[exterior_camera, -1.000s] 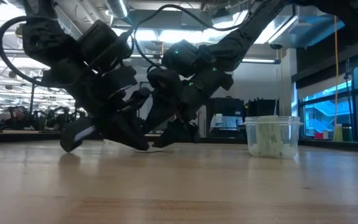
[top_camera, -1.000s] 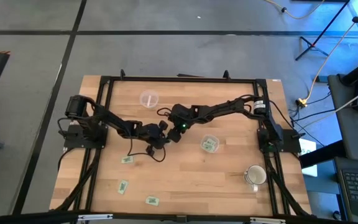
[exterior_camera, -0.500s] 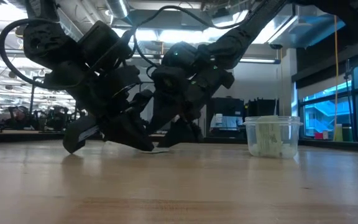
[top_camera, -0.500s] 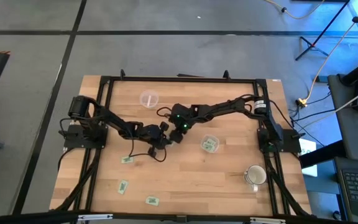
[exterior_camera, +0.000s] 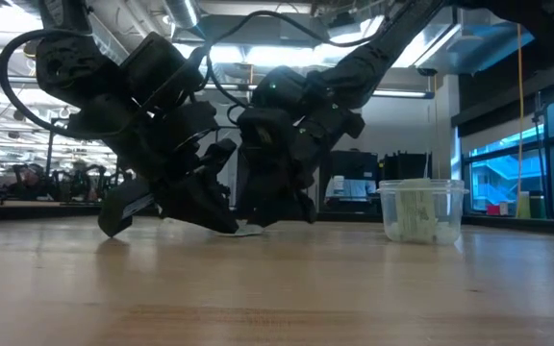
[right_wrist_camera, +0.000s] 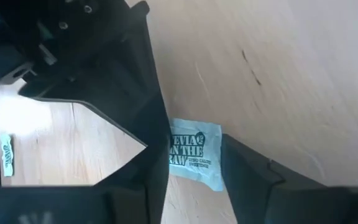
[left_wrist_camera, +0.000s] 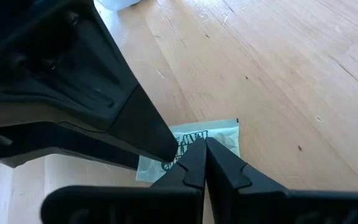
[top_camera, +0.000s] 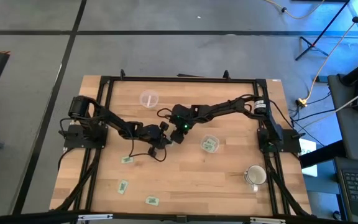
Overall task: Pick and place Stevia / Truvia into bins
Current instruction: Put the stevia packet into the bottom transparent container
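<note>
Right gripper (right_wrist_camera: 194, 186) narrowed astride packet (right_wrist_camera: 196, 152); high view hides packet.

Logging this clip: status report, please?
Left gripper shut, tips pinning the packet to the table. Right gripper straddling it, jaws not yet clamped. Cup near right holds packets. Both grippers crowd one spot.

A light wooden table (top_camera: 185, 180) with a black frame carries everything. Taking the whitish mug (top_camera: 254, 176) near one corner as landmark: a clear cup (top_camera: 210, 144) holding green packets stands nearby, an empty clear cup (top_camera: 148, 98) far across. Three green packets (top_camera: 127, 159) (top_camera: 123, 186) (top_camera: 151, 200) lie well apart from the mug, another (right_wrist_camera: 195, 152) mid-table.
</note>
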`<act>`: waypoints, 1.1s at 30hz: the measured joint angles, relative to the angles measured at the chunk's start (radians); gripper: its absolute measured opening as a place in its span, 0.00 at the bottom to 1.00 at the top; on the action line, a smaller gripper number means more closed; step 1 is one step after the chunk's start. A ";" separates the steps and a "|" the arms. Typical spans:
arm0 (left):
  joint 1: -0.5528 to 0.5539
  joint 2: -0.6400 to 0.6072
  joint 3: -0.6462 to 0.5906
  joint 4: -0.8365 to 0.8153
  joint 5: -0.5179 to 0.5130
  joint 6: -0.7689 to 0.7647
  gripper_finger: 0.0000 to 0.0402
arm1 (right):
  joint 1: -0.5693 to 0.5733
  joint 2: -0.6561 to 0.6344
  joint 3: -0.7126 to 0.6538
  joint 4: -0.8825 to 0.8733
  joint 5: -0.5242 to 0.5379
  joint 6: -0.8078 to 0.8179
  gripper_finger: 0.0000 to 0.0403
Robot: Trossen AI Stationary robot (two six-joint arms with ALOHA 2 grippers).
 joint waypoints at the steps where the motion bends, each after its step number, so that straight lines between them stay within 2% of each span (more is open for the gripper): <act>1: 0.000 0.000 0.000 0.000 0.000 0.000 0.00 | 0.000 0.000 0.000 0.001 0.000 -0.005 0.34; 25: 0.000 0.001 -0.001 0.007 -0.004 -0.006 0.01 | -0.013 0.002 -0.001 0.007 0.003 -0.081 0.16; 33: 0.001 0.002 -0.002 0.022 -0.011 -0.007 0.09 | -0.013 0.003 -0.001 0.011 0.004 -0.116 0.09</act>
